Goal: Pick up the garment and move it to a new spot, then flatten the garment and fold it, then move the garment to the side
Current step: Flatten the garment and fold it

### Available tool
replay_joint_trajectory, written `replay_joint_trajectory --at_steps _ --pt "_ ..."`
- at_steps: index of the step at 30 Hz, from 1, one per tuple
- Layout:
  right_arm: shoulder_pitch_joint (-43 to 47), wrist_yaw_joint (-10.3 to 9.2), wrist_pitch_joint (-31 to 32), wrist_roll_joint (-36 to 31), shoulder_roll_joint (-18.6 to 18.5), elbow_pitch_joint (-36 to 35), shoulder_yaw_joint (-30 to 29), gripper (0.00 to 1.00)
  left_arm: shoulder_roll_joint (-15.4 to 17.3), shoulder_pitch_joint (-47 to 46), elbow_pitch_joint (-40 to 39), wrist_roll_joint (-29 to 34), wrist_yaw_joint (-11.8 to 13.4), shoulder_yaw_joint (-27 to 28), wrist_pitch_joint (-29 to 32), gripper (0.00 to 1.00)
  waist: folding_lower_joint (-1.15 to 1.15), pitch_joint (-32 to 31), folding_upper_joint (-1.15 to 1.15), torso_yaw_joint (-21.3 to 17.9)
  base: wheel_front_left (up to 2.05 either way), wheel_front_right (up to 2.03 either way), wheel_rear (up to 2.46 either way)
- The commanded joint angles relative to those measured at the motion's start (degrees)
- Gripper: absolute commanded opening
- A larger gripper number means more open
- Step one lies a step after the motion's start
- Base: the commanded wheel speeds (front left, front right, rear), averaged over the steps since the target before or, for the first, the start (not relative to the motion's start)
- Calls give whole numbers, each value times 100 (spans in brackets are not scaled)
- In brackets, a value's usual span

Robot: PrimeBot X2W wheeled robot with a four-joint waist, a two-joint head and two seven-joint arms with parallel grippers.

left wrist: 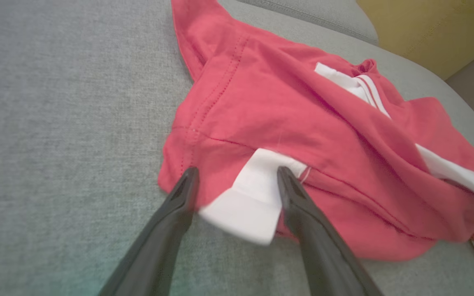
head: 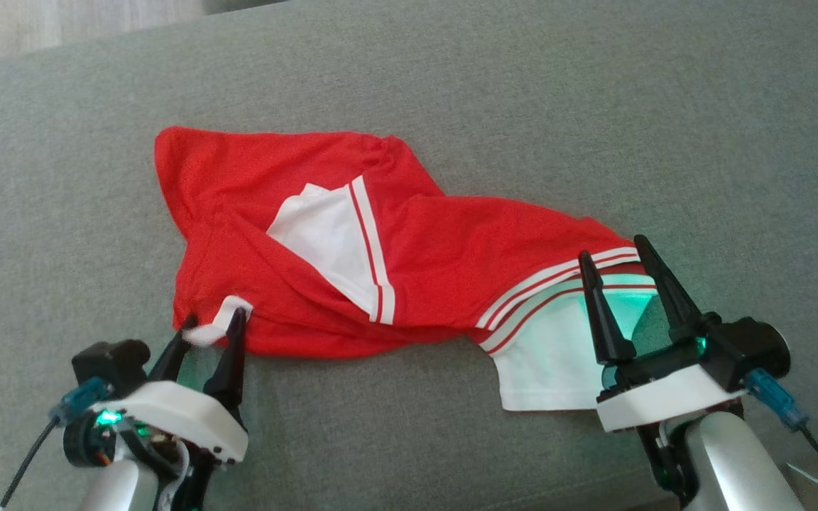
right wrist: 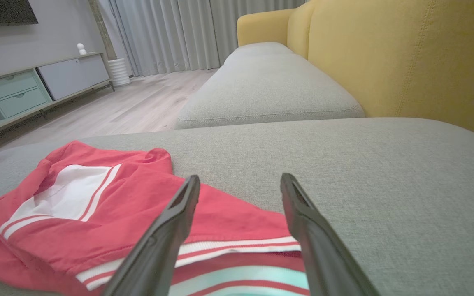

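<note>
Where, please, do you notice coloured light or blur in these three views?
Head view: a green glow by the right gripper tints the white hem of the garment. Left wrist view: the white tab between the fingers is smeared, the red cloth beyond sharper. Right wrist view: a teal tint falls on the striped band; the yellow sofa back is evenly lit.

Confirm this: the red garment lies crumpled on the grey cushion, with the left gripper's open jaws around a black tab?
The tab is white, not black, as the left wrist view shows. The red garment does lie crumpled on the grey cushion, the left gripper with jaws open around the tab.
</note>
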Motion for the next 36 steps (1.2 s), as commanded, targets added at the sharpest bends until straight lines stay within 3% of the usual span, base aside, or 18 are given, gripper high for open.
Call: replay_joint_trajectory --at_steps 1,9,12,16,21,23,25,36 --pt "-73 -4 -62 -4 -41 -183 119 100 129 -244 -120 13 7 233 6 100 0 27 0 -40 0 0 0" --pt "-52 -4 -62 -10 -21 -180 79 100 178 -278 -63 -59 -80 173 78 100 0 49 0 -97 0 0 0" --pt "-47 -4 -62 -15 -20 -177 51 100 161 -274 -114 -73 -84 138 85 74 0 36 0 -82 0 0 0" --pt "-51 -4 -62 -25 -17 -167 43 100 162 -252 -173 -86 -94 107 78 50 0 16 0 -49 0 0 0" --pt "-25 -4 -62 -43 -21 -157 42 100 149 -216 -287 -99 -110 73 1 37 0 -45 0 26 0 0 0" --pt "-20 -4 -62 -50 -23 -149 33 100 135 -187 -351 -109 -108 56 -14 25 0 -75 0 50 0 0 0" --pt "-2 -4 -62 -55 -25 -141 21 100 119 -116 -424 -120 -97 35 -22 3 0 -125 0 76 0 0 0" --pt "166 -4 -62 -76 -70 -147 -33 100 44 762 -899 -151 -37 -193 -97 0 0 -408 0 387 0 0 0"
